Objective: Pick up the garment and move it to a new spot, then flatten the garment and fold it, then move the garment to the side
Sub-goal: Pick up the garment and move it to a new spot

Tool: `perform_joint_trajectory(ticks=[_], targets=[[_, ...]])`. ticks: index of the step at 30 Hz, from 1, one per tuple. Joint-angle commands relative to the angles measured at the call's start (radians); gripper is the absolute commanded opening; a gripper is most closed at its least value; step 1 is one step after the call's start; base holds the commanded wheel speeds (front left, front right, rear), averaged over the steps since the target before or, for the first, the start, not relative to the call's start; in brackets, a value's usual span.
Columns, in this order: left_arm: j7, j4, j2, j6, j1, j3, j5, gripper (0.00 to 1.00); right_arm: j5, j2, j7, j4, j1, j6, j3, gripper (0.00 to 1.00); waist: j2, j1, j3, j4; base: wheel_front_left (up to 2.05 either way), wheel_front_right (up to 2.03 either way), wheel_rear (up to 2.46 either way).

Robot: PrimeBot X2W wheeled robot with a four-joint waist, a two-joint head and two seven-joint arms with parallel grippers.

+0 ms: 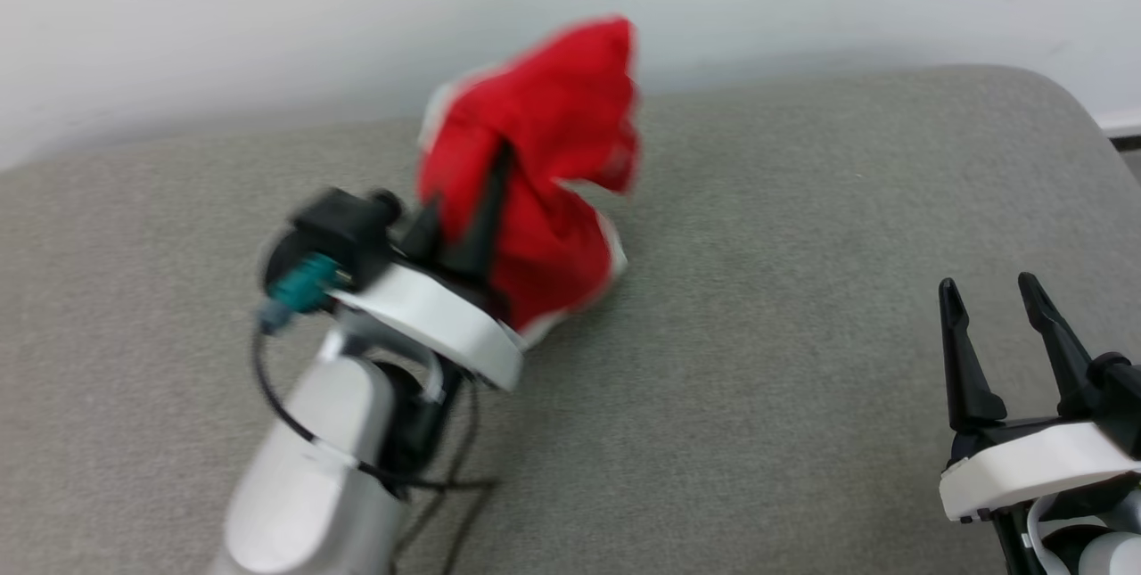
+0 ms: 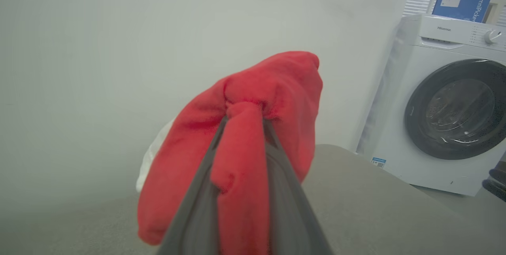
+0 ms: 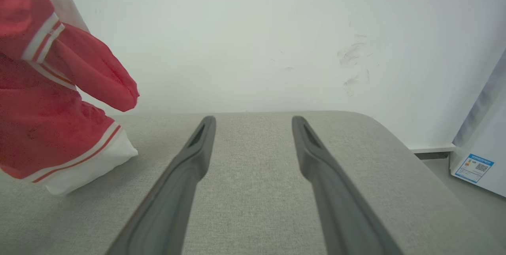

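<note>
**Left fingers (image 1: 488, 201) clamped on red jersey shirt (image 1: 544, 138), right fingers (image 1: 961, 361) spread wide**

On my left wrist feed both left fingers (image 2: 197, 207) are squeezed onto a fold of the shirt (image 2: 245, 89), and the red cloth bulges over their tips. The head feed smears that arm, so I read little more from it. The shirt hangs in a bunch from this grip over the rear, left-of-middle part of the grey fabric-covered surface (image 1: 802, 308). On the right wrist feed I can make out its white sleeve and red-and-white striped trim (image 3: 47, 128), and its lowest white end looks to rest on the surface (image 3: 253, 160).

Moving right, the right fingers sit at the lower right of the head feed, well apart from the shirt. They (image 3: 185, 184) are held wide open over the surface with nothing between them.

Furthest right on the left wrist feed, past the surface's rounded edge, a white front-loading washing machine (image 2: 454, 120) stands by the pale wall (image 2: 118, 49). A blue box (image 2: 462, 4) sits on top of it.
</note>
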Motion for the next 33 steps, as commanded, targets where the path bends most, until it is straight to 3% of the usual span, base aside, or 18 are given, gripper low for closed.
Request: perform_joint_trajectory(ticks=[1,7,15,16,17,18,19,26,33], targets=[[0.007,-0.006,-0.006,-0.006,0.023,-0.017,0.004,0.00,0.006,0.002,-0.004,-0.001,0.004,0.000,0.003,1.00,-0.0001,0.0000,0.016,-0.027,0.00,0.00,0.00],[0.059,0.026,-0.053,-0.027,0.125,-0.164,0.001,0.00,0.015,0.002,-0.010,-0.001,-0.004,0.000,0.008,1.00,-0.0001,0.0000,0.053,-0.054,0.00,0.00,0.00],[0.086,0.172,-0.054,-0.045,0.175,-0.288,0.023,0.00,0.014,0.002,-0.019,-0.001,-0.032,0.000,0.012,1.00,-0.0001,0.0000,0.105,-0.047,0.00,0.00,0.00],[0.082,0.184,-0.055,-0.047,0.175,-0.297,0.019,0.08,0.014,0.002,-0.020,0.000,-0.032,0.000,0.011,1.00,-0.0001,0.0000,0.107,-0.043,0.00,0.00,0.00],[0.075,0.193,-0.054,-0.049,0.170,-0.307,0.024,0.40,0.013,0.002,-0.020,0.000,-0.032,0.000,0.010,1.00,-0.0001,0.0000,0.107,-0.039,0.00,0.00,0.00],[0.070,0.201,-0.056,-0.049,0.167,-0.316,0.022,0.87,0.011,0.002,-0.018,0.001,-0.032,0.000,0.008,1.00,-0.0001,0.0000,0.105,-0.035,0.00,0.00,0.00],[0.058,0.201,-0.059,-0.051,0.162,-0.324,0.021,1.00,0.009,0.002,-0.017,0.002,-0.031,0.000,0.006,1.00,-0.0001,0.0000,0.102,-0.031,0.00,0.00,0.00],[-0.033,0.155,-0.062,-0.048,0.148,-0.321,0.009,1.00,0.003,0.002,-0.009,0.004,-0.013,0.000,0.003,1.00,-0.0001,0.0000,0.056,0.003,0.00,0.00,0.00],[-0.095,0.077,-0.034,0.015,0.165,-0.274,0.031,1.00,0.005,0.002,0.007,0.000,0.013,0.000,0.004,1.00,-0.0001,0.0000,0.012,0.038,0.00,0.00,0.00]])
